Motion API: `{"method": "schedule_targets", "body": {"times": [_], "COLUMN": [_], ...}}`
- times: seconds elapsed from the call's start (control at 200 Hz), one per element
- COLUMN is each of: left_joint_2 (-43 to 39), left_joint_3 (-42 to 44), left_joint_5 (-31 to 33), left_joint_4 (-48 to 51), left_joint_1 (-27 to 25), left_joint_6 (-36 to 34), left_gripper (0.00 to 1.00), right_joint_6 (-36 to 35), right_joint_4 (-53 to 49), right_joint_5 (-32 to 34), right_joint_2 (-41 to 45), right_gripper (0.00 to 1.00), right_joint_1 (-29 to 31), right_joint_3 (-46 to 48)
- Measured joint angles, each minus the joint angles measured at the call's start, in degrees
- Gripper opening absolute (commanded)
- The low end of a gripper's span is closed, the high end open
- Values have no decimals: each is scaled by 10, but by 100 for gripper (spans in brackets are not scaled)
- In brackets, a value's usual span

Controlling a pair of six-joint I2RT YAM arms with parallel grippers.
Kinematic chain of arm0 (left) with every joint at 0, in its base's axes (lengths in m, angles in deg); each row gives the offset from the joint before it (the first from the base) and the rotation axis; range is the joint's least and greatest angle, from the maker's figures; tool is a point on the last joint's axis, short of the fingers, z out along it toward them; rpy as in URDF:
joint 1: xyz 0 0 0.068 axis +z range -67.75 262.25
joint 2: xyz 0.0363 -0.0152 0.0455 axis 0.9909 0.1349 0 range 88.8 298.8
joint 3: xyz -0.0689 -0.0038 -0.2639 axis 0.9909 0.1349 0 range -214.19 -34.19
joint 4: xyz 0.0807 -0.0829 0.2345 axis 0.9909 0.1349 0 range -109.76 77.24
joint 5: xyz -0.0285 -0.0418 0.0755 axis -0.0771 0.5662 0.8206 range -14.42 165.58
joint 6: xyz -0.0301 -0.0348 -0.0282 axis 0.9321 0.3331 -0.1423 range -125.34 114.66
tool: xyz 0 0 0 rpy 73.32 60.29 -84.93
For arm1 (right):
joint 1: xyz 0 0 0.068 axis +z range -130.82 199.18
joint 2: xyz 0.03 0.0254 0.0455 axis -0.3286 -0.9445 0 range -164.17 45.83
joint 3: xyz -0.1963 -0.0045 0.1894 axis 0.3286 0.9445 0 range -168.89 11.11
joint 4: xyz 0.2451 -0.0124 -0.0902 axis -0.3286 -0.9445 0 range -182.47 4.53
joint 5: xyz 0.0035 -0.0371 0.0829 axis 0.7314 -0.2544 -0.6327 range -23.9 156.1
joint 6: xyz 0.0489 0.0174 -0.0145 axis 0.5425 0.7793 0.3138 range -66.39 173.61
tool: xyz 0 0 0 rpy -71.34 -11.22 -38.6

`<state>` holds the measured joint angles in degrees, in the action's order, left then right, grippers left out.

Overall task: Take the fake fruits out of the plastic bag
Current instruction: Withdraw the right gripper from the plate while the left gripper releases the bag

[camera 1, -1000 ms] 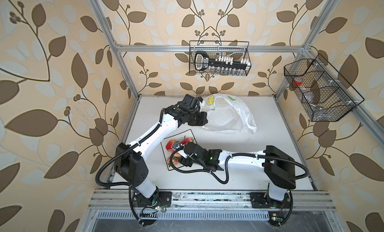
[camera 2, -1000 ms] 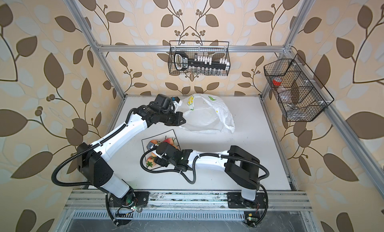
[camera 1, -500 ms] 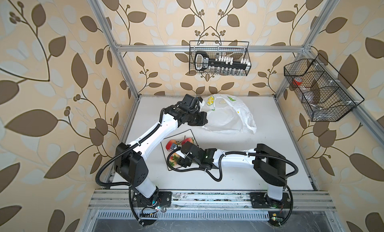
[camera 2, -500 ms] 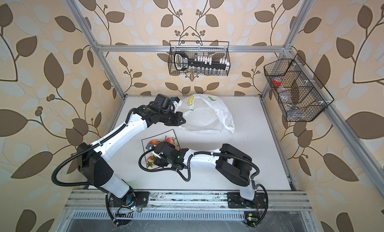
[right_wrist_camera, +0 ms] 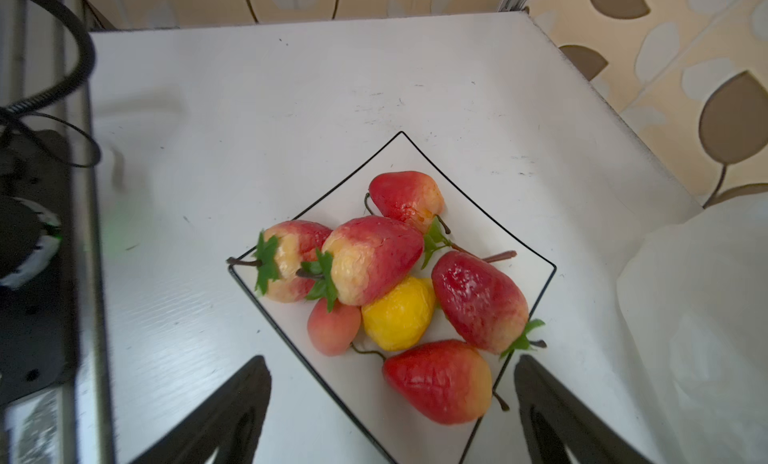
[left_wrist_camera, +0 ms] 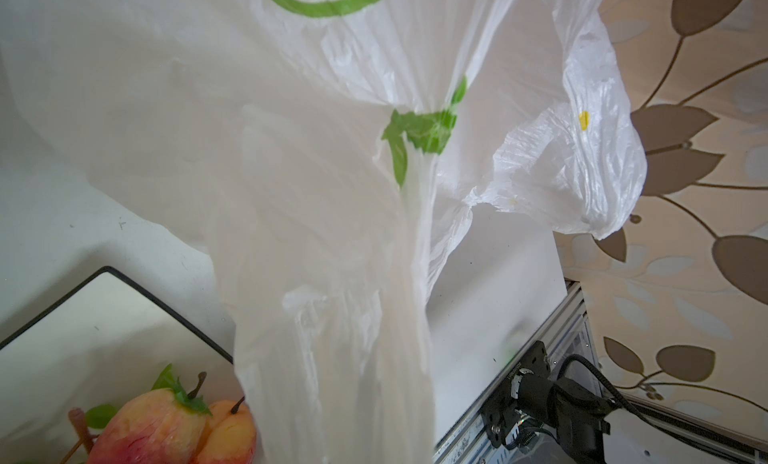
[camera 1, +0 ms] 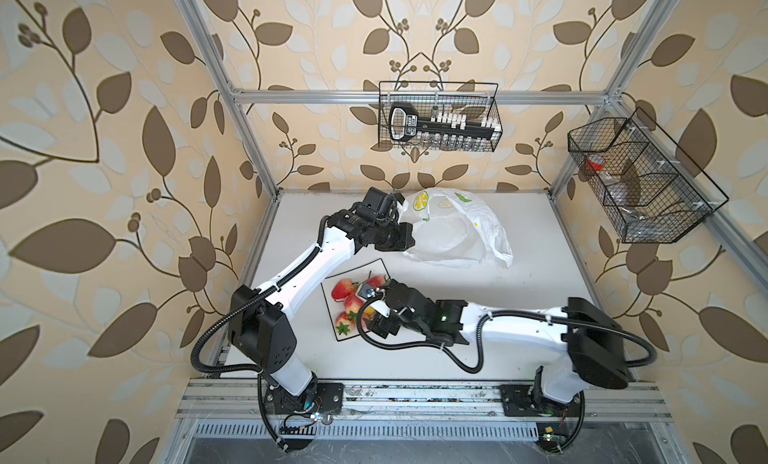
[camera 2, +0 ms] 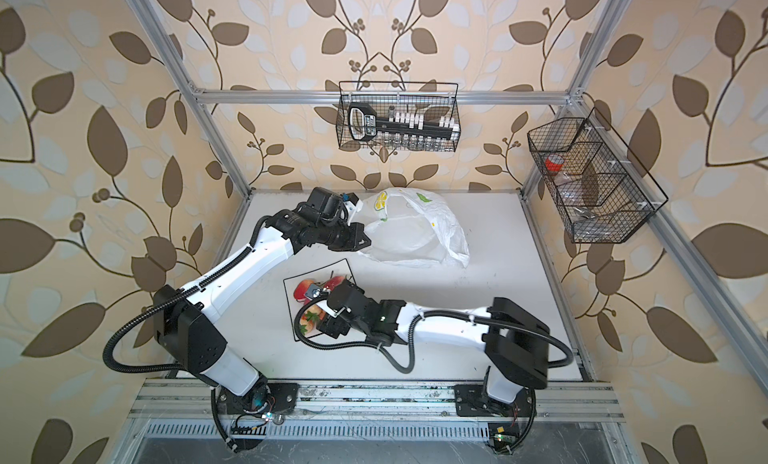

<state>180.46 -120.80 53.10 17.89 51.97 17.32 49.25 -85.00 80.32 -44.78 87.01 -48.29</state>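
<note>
Left end effector [camera 1: 409, 239]: clamped shut on the plastic bag [camera 1: 453, 233].
Right end effector [right_wrist_camera: 390, 358]: spread wide, empty, over the plate [right_wrist_camera: 403, 162].
Fake fruits [right_wrist_camera: 374, 258]: piled on plate.

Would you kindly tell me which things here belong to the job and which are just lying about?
Job: fake fruits, plastic bag, plate holding the fruits.
Lying about: back wire basket, side wire basket, both hung on the walls.
</note>
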Motion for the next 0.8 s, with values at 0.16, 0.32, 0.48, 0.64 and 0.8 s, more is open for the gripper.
{"method": "schedule_targets", "body": {"times": [0.16,0.32,0.48,0.64,0.8], "left_joint_2": [0,6,35,56,55], "left_joint_3": [0,6,7,26,34], "left_joint_5": [-13,-28,-30,-31,-23], "left_joint_4": [-7,-41,-79,-126,-134], "left_joint_1": [0,-3,-33,-65,-68], "left_joint_6": [1,21,47,78,91], "left_gripper": [0,0,2,64,99], "right_joint_6": [68,175,269,332,369], "right_joint_4": [-26,-96,-175,-248,-304], "right_joint_5": [3,35,73,108,132], "right_joint_2": [138,254,361,442,475], "right_gripper": [89,88,86,86,86], "right_joint_1": [4,-12,-70,-111,-160], "right_joint_3": [80,137,184,192,192]}}
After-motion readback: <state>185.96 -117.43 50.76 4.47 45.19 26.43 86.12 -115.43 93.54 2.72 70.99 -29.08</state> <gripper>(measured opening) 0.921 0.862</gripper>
